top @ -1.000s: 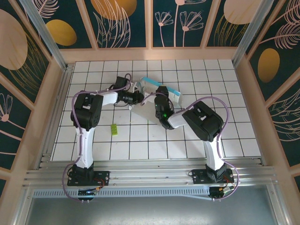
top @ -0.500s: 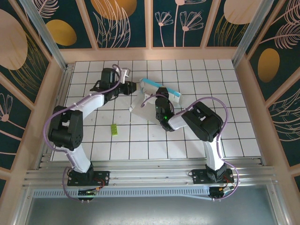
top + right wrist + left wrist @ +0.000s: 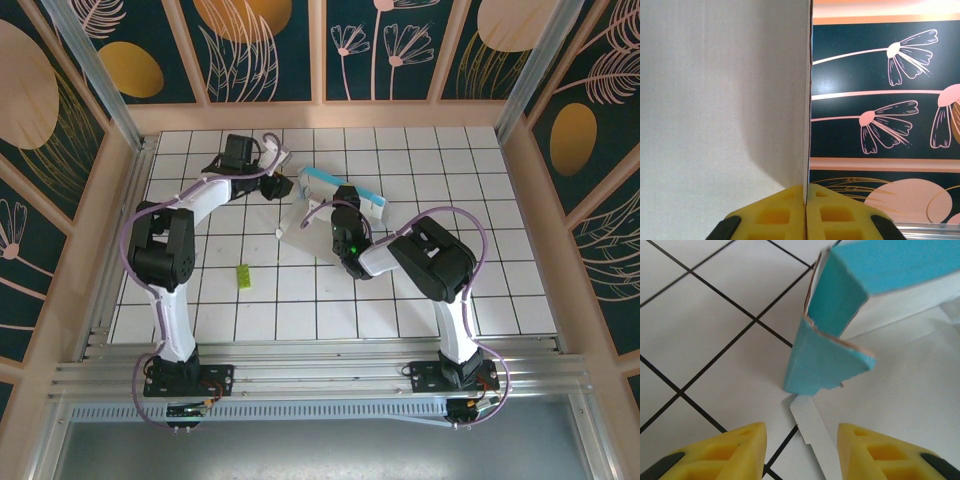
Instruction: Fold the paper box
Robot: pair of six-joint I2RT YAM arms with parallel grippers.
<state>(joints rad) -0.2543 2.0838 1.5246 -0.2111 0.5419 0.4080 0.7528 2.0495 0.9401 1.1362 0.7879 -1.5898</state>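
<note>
Two-handed step: mid-fold, I judge; sides only partly raised.
Right gripper [image 3: 806, 192]: pressed together, pinching the paper box [image 3: 300, 235] by its grey edge, mid-way across the table [image 3: 480, 290].
Left gripper [image 3: 801, 431]: spread, empty, just short of the cyan flap [image 3: 825, 360].
Next: I'd close on that flap and fold it inward.

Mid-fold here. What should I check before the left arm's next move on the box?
1. The right gripper is shut on the paper box edge: ok.
2. The left gripper is open and holding nothing: ok.
3. The cyan flap stands ahead of the left gripper: ok.
4. Box folded flat: not ok, it lies partly open.
5. The yellow-green scrap lies apart from the box: ok.
6. Flap's ragged edge torn or only creased: cannot tell.
</note>
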